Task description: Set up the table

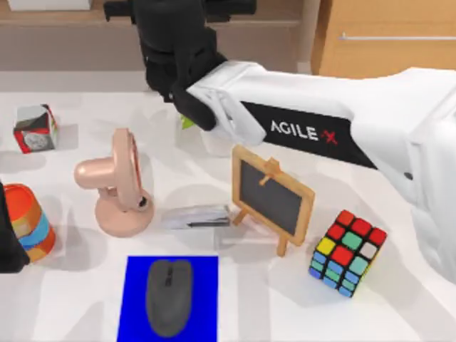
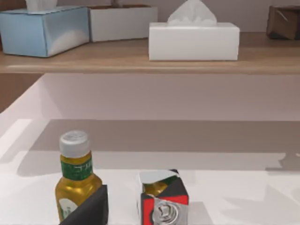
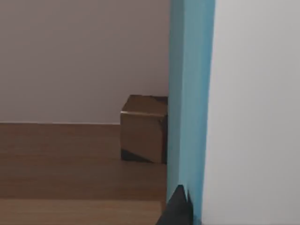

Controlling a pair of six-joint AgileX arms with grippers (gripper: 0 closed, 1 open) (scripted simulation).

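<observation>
The white table (image 1: 285,306) carries a blue mat (image 1: 135,299) with a grey mouse (image 1: 169,296) at its front. My right arm stretches from the right across the table's back, over a small white object (image 1: 212,141). Its black gripper (image 1: 174,53) is up at the wooden shelf (image 3: 70,164). In the right wrist view a light-blue and white box (image 3: 190,108) stands very close, with a brown box (image 3: 144,129) behind it. My left gripper (image 1: 7,242) is parked at the table's left edge, beside an orange and blue stack (image 1: 30,221).
A pink fan (image 1: 114,182), a small chalkboard easel (image 1: 274,196), a colourful puzzle cube (image 1: 347,251), a silver item (image 1: 196,216) and a red-white box (image 1: 35,128) stand on the table. A yellow bottle (image 2: 75,178) stands near that box. Tissue boxes (image 2: 193,40) line the shelf.
</observation>
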